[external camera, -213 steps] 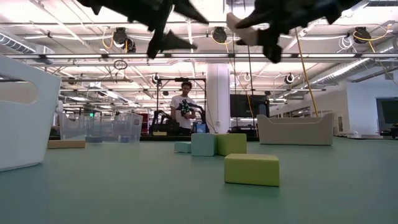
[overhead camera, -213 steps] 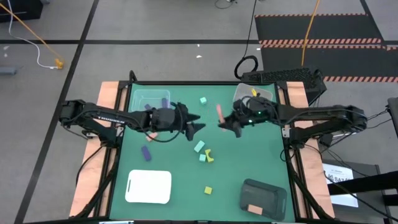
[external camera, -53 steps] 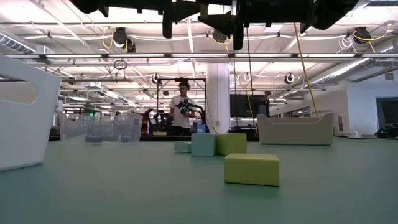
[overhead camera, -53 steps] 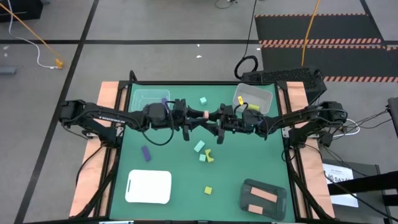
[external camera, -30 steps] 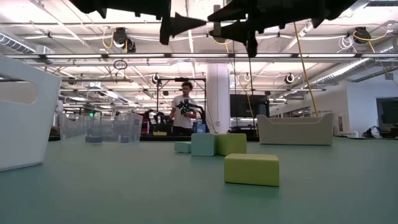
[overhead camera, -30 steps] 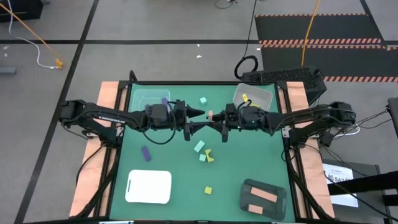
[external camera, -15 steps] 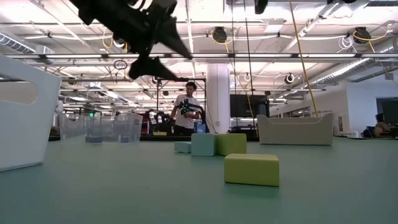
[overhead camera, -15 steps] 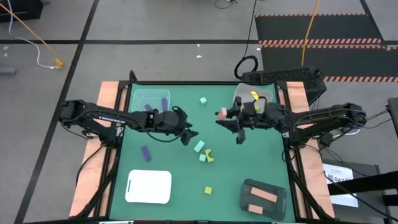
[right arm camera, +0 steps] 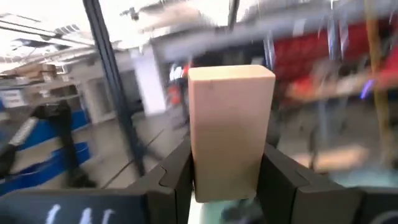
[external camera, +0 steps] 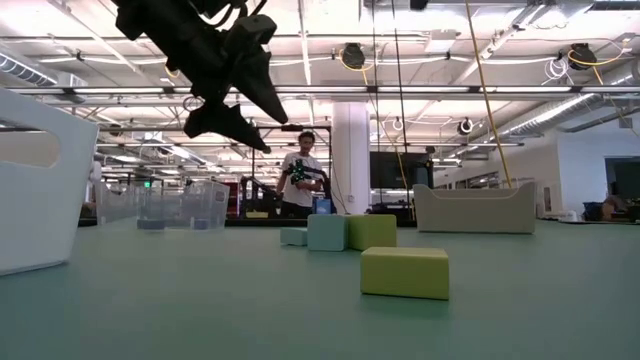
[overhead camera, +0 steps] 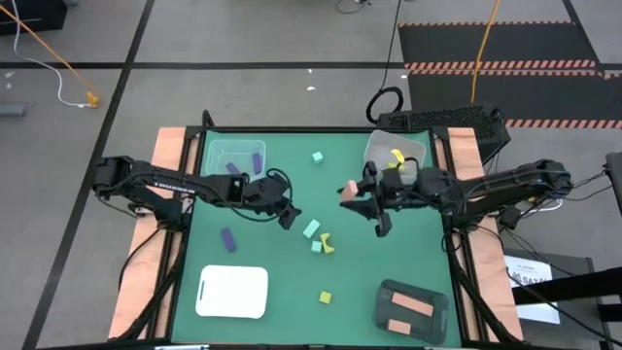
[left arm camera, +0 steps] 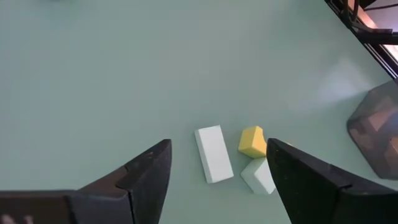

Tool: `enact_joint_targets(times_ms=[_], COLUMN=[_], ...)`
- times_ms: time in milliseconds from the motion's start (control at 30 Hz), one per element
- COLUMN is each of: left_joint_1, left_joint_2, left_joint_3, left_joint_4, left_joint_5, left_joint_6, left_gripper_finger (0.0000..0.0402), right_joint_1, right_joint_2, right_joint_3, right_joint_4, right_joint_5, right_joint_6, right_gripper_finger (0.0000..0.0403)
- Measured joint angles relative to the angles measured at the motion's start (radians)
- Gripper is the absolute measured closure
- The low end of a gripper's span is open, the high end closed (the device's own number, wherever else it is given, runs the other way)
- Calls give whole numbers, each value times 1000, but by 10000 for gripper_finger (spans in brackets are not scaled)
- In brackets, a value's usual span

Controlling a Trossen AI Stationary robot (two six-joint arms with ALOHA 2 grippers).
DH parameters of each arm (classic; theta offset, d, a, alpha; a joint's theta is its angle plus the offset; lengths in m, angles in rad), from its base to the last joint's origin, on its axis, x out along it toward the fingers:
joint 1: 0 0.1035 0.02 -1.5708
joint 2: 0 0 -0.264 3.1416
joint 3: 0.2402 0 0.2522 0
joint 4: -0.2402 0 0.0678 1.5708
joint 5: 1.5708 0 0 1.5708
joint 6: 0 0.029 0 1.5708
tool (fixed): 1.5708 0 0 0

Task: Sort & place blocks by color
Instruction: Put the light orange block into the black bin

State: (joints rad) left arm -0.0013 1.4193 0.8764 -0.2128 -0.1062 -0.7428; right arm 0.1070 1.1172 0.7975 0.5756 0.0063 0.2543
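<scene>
My right gripper [right arm camera: 227,180] pinches salmon pink block [overhead camera: 349,187], lifted above mat, well apart from dark tray [overhead camera: 413,308]. Step: carry pink to tray already holding 2 pink bars. Next: swing over tray, lower, release. Left gripper [left arm camera: 214,171] spread above mint bar [left arm camera: 213,154].

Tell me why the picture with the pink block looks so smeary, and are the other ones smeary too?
In the right wrist view the salmon block in the right gripper looks sharp, but the room behind it is streaked, probably motion blur. The left wrist view is crisp: the mint bar and yellow block have clean edges. In the low view, ceiling lights glare brightly and the left gripper shows as a dark silhouette.
</scene>
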Motion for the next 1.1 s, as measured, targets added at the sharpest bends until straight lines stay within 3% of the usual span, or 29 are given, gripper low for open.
enact_joint_targets(times_ms=[233, 433, 767, 967, 1100], left_joint_1=[0, -2, -55, -160, -230], left_joint_2=[0, 0, 0, 0, 0], left_joint_3=[0, 0, 0, 0, 0], left_joint_4=[-1, -16, -354, -668, -845], left_joint_5=[20, 90, 115, 142, 147], left_joint_6=[0, 0, -146, -351, -511], left_gripper_finger=[148, 147, 147, 147, 147], right_joint_1=[28, 188, 505, 588, 607], right_joint_2=[-17, -17, 51, 120, 146], right_joint_3=[0, 0, 0, 0, 0], right_joint_4=[-465, -798, -796, -768, -767], right_joint_5=[-336, -478, -531, -533, -533], right_joint_6=[467, 726, 1174, 1256, 1299], right_gripper_finger=[287, 287, 287, 285, 236])
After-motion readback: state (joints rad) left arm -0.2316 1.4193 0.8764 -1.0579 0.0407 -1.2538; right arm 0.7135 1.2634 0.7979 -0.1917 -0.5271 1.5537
